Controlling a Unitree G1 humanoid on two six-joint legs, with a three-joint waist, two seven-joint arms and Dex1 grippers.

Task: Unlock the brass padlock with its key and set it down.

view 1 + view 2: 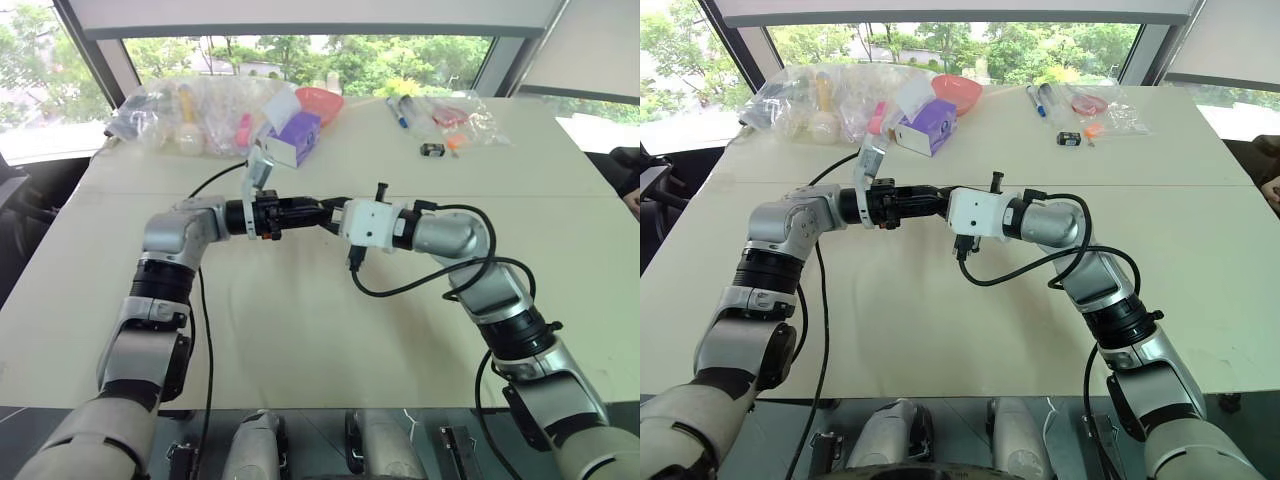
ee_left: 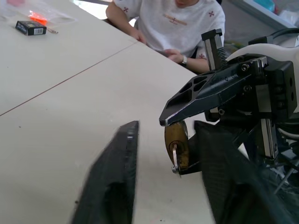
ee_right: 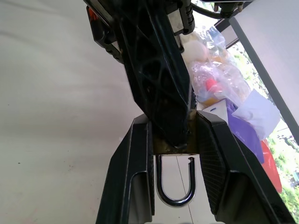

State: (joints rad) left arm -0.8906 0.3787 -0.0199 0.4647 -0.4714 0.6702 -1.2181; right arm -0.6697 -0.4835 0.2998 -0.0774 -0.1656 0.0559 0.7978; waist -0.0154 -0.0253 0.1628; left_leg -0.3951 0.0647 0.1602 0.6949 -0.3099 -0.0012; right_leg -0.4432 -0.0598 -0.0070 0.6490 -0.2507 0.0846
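**A:** Right wrist view has it best: the small brass padlock with its thin silvery shackle (image 3: 175, 179) is pinched by its body between the right gripper (image 3: 175, 154)'s two black fingers, held up over the table (image 1: 300, 330) in the middle of the scene. One shackle leg looks free of the body, so I judge it already unlocked.

**B:** And the left gripper (image 2: 161, 154)?

**A:** It meets the right one tip to tip. Its fingers stand slightly spread, one on each side of the lock; whether they grip anything I can't tell, and I can't make out a key.

**B:** What could go wrong?

**A:** The lock is tiny and held by a narrow strip. A nudge from the left finger could twist it out, and it would fall to the table. Pushing the shackle in could also relock it.

**B:** Anything nearby?

**A:** Far off: clear plastic bags of oddments (image 1: 190, 110), a purple box (image 1: 292, 138), a red bowl (image 1: 320, 100). A seated person (image 2: 173, 23) is at the right edge.
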